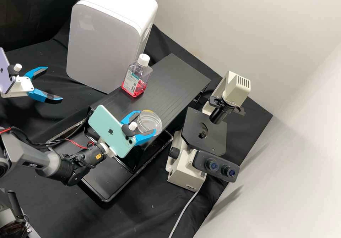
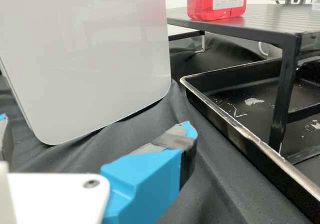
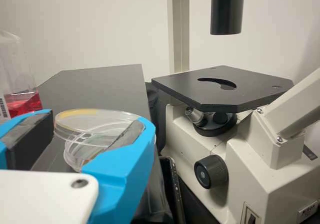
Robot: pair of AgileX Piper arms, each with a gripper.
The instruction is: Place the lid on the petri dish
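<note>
Right end effector (image 1: 145,123) dead centre, blue fingers clamped on the clear petri dish (image 1: 152,120) at the black shelf's (image 1: 174,82) 6 o'clock edge. Left end effector (image 1: 52,83) out at 9 o'clock, fingers spread wide, holding nothing. Pink-filled bottle (image 1: 136,77) sits around 12 o'clock from the dish, its label too small to read.

Plain white walls (image 1: 248,25) meet in a corner behind and beside the black-draped bench (image 1: 160,209).
</note>
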